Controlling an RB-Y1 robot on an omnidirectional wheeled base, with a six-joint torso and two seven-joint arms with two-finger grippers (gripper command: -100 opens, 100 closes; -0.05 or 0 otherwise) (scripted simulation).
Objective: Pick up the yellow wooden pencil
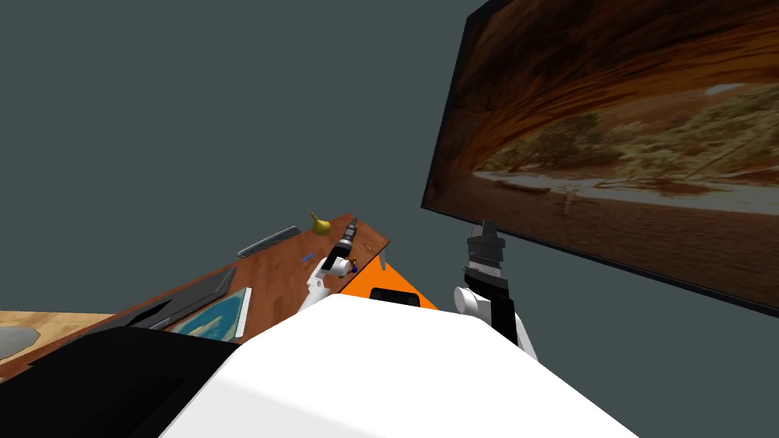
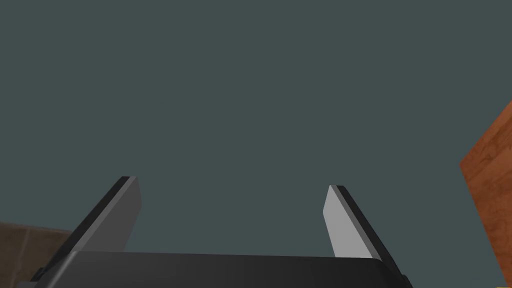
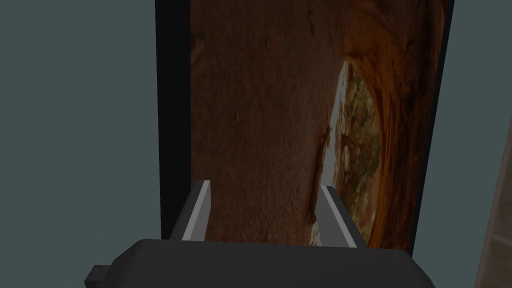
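A brown wooden desk [image 1: 274,277] runs slantwise at the lower left of the head view. My left gripper [image 1: 351,226] reaches out over its far right corner. In the left wrist view it [image 2: 232,182] is open with nothing between its fingers, facing a grey wall, with the desk's corner [image 2: 492,190] beside it. A thin pale mark [image 1: 367,245] lies on the desk next to the left arm; it is too small to tell if it is the pencil. My right gripper [image 1: 487,228] is held up in front of a framed picture, open [image 3: 265,185] and empty.
On the desk lie a yellow pear-shaped thing [image 1: 319,223], a long grey bar [image 1: 268,241], a small blue item [image 1: 307,258], a dark flat slab [image 1: 190,300] and a blue-printed book [image 1: 217,318]. An orange surface [image 1: 365,285] shows under the desk's right end.
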